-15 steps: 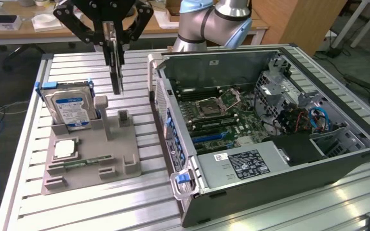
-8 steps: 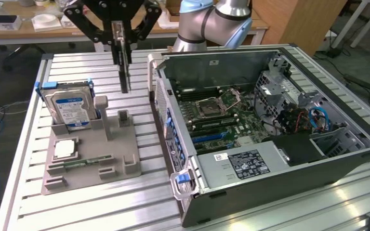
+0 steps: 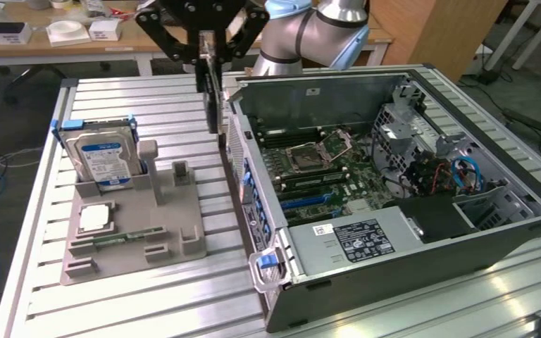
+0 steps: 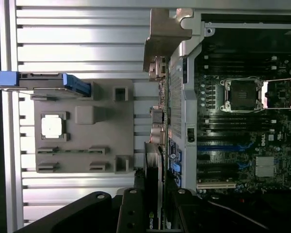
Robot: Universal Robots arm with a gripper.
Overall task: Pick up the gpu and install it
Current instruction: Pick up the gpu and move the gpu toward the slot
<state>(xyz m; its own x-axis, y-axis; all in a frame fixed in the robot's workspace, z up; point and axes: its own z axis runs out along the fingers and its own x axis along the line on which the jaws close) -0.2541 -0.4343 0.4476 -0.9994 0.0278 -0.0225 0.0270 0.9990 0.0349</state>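
- The gripper (image 3: pixel 212 56) (image 4: pixel 153 208) hangs above the far part of the slatted metal table (image 3: pixel 129 98), just to the exterior view's left of the open computer case (image 3: pixel 439 239).
- Its 2 black fingers (image 4: pixel 131 213) are closed down to a narrow gap and clamp the gpu (image 3: pixel 212 98) (image 4: pixel 153 170) between them.
- The gpu is held on edge and hangs straight down from the jaws. It is seen edge-on as a thin dark strip.
- The card's lower end sits beside the far-left corner of the case, outside its wall and not inside the case.
- Inside the case the motherboard (image 3: pixel 327 169) lies face up, with 1 open processor socket (image 3: pixel 308 156) near its middle and a power supply (image 3: pixel 351 239) with a white label at the near end.
- A grey tray (image 3: pixel 172 211) lies on the table to the exterior view's left of the case, well apart from the gpu.
- On the tray, 1 hard drive (image 3: pixel 101 158) with a blue-white label stands upright at the far end. 1 processor chip (image 3: pixel 95 217) lies flat nearer, and 1 slim memory stick (image 3: pixel 125 238) lies in a slot beside it.
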